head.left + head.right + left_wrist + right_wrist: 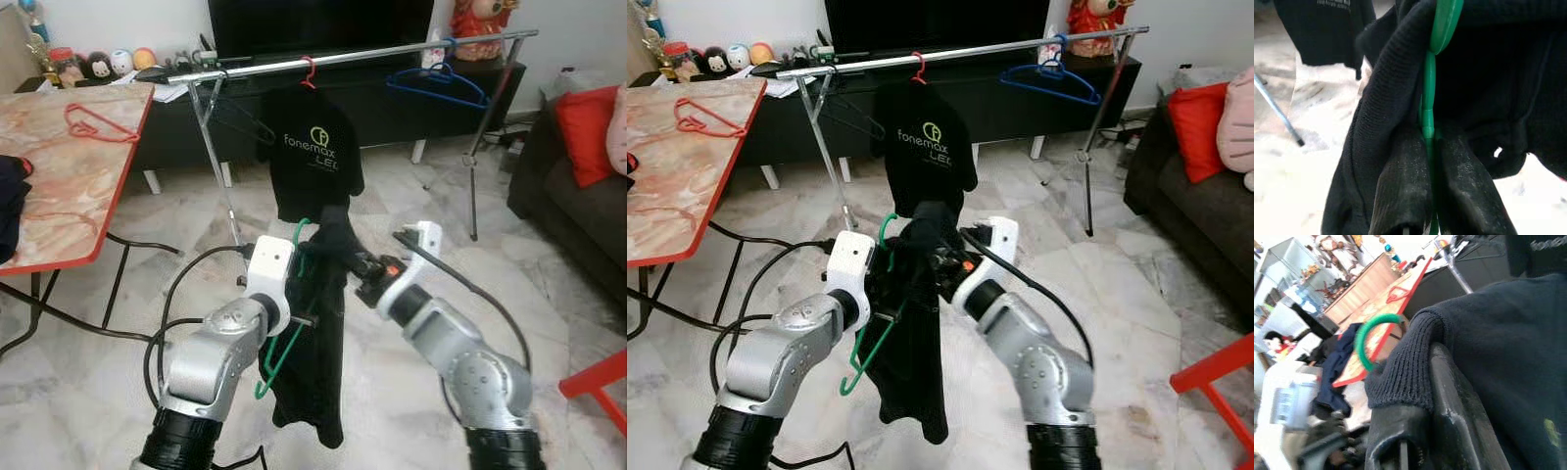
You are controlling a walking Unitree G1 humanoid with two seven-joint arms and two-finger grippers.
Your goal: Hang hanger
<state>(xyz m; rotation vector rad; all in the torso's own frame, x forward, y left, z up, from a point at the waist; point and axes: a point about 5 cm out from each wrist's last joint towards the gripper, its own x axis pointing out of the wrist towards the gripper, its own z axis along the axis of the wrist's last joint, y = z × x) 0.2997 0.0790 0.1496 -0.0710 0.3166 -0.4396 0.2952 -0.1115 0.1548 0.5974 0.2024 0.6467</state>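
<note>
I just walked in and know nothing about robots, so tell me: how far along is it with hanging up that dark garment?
Done: one black T-shirt hangs on the rail, and the dark garment is only partly on the green hanger. In hand: the left gripper has its fingers clamped on the hanger, and the right gripper pinches the garment's collar. Left: getting the rest of the garment onto the hanger, then lifting the hook onto the rail, which is well above it.

Green hanger (286, 345) has a black garment (318, 333) only partly on it, held up mid-air in front of the rail (343, 57), hook (302, 231) pointing up, garment hanging down limp.
</note>
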